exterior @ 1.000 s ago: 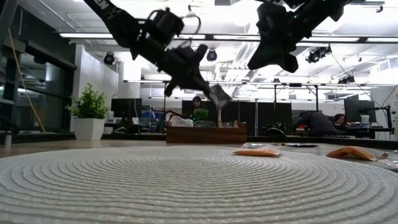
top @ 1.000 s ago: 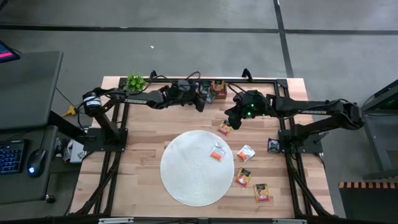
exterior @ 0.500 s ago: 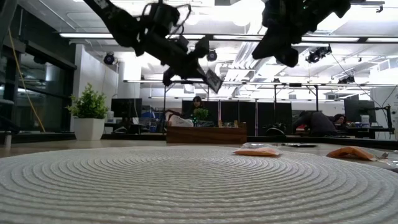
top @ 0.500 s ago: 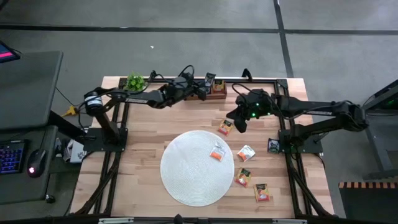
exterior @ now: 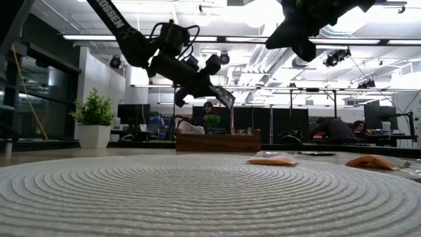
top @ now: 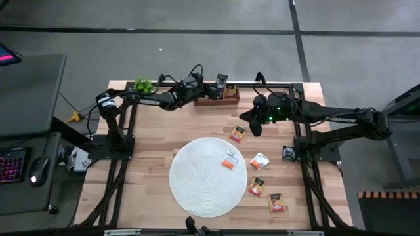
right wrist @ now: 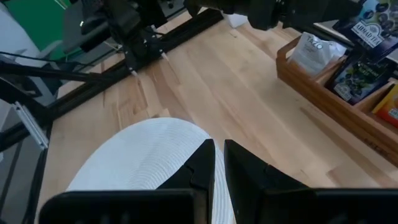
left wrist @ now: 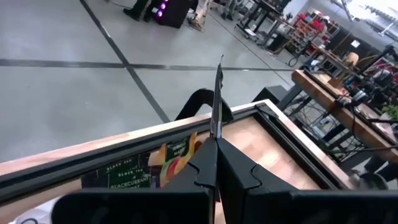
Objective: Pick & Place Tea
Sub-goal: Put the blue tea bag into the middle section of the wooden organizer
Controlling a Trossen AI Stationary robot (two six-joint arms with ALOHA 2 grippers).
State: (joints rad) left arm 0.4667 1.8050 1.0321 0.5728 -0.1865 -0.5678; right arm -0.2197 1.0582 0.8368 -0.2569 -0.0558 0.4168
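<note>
A black tea sachet (top: pixel 222 82) hangs over the brown wooden tray (top: pixel 230 99) at the table's far edge, with my left gripper (top: pixel 214 87) shut on it. In the left wrist view the sachet (left wrist: pixel 218 93) shows edge-on, above sachets standing in the tray (left wrist: pixel 134 175). My right gripper (top: pixel 254 129) hovers shut and holds nothing, above and to the right of an orange sachet (top: pixel 237 133) lying flat on the wood. Another sachet (top: pixel 230 159) lies on the round white mat (top: pixel 197 187). Several more (top: pixel 260 160) lie to the mat's right. My left gripper pinches the sachet by its near edge (left wrist: pixel 217 135) between its two fingers. The rest of the sachet sticks out past the fingertips. The fingers reach nearly level from the table's left toward the tray. The sachet (exterior: pixel 225 97) is lifted clear, tilted, above the tray (exterior: pixel 218 141).
A small potted plant (top: pixel 142 85) stands at the far left corner. A black sachet (top: pixel 287 153) lies by the right arm's base. The tray (right wrist: pixel 336 93) holds white and dark packets. The black frame rails run along the table's sides and far edge.
My left gripper has carried the black sachet toward the table's far edge, from beside the tray to over it, and its fingers have tipped up nearer to level. My right gripper has risen, and the orange sachet stays put.
</note>
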